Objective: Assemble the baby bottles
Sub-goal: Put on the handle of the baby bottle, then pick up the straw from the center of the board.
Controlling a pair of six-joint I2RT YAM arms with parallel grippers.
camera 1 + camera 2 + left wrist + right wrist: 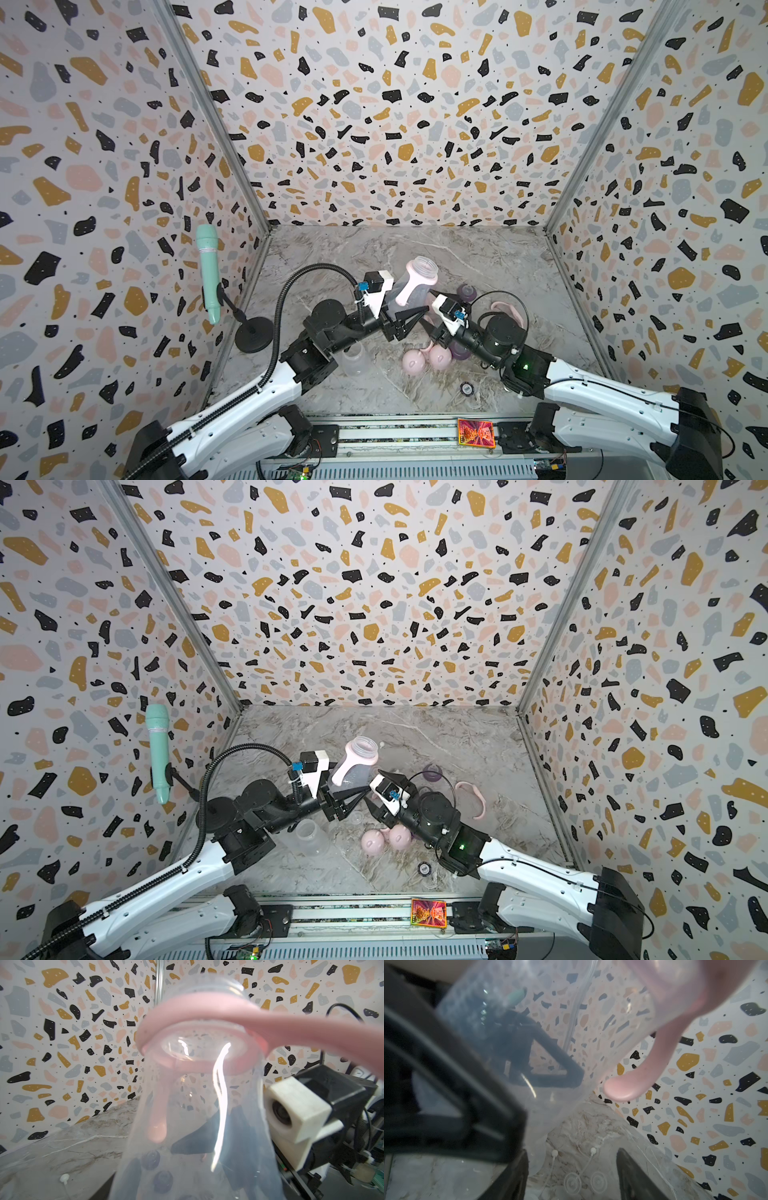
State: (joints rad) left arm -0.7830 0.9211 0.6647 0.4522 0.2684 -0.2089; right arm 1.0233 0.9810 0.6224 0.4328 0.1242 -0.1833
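Clear bottle (pixel 417 291) within left pincer (pixel 406 312)

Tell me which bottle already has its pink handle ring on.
The raised bottle in the left gripper: a pink ring circles its neck. The other visible bottle, on the table by the left arm, has none.

Both top views bright under even, diffuse light, shadows faint and soft, walls (pixel 395 104) splayed toward the frame edges; left wrist view has a white glare streak down the clear bottle (pixel 220 1095), pink handle ring (pixel 207 1009) blurred at right; right wrist view soft, dark blur at left.
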